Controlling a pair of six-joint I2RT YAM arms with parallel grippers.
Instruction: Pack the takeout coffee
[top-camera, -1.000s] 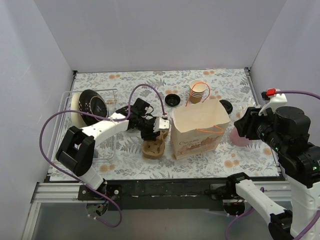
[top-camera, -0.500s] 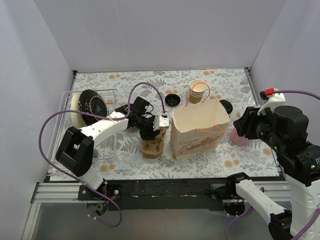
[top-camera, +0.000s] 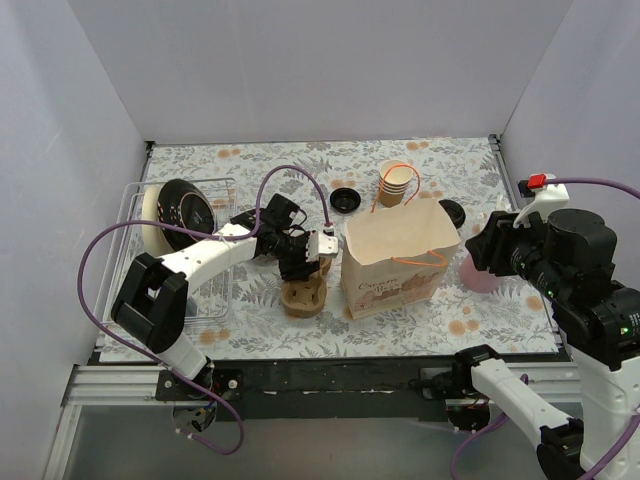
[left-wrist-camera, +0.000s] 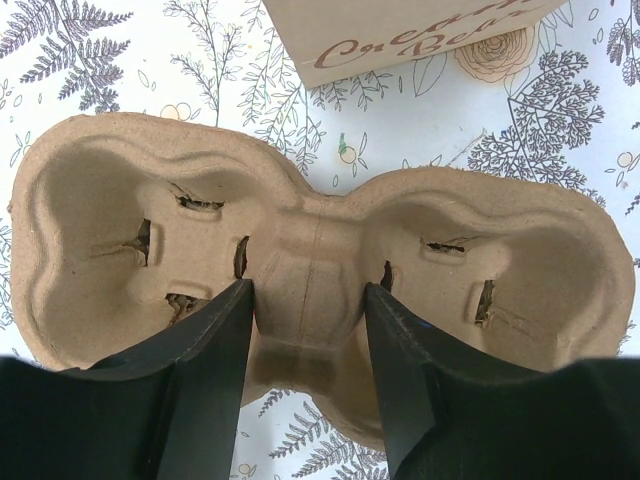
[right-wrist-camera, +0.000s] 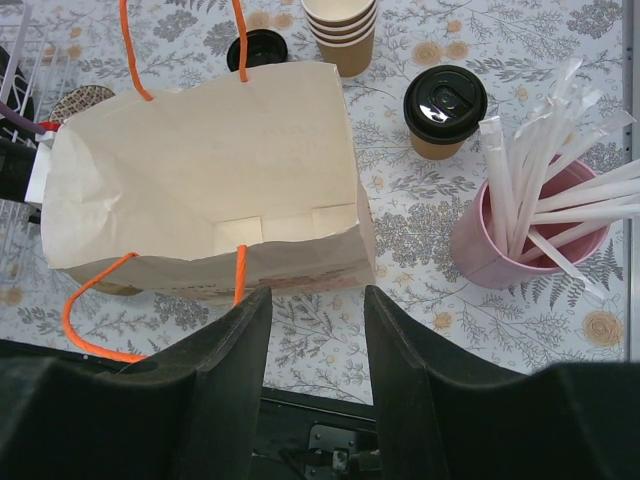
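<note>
Pulp carrier (left-wrist-camera: 320, 250): ridge between my left claw (left-wrist-camera: 307, 290) jaws, grip unclear | right claw (right-wrist-camera: 317, 295) open above bag (right-wrist-camera: 200, 150) | takeout coffee (right-wrist-camera: 445, 105) on desk (right-wrist-camera: 400, 250), right of bag | step: positioning carrier; next: lift coffee into a well

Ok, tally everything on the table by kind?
Paper bag: 1
Lidded coffee: 1
Loose black lid: 1
Stack of lidless cups: 1
Pulp carrier: 1
Pink straw holder: 1
Wire rack: 1
Dark dish: 1
Total: 8
</note>
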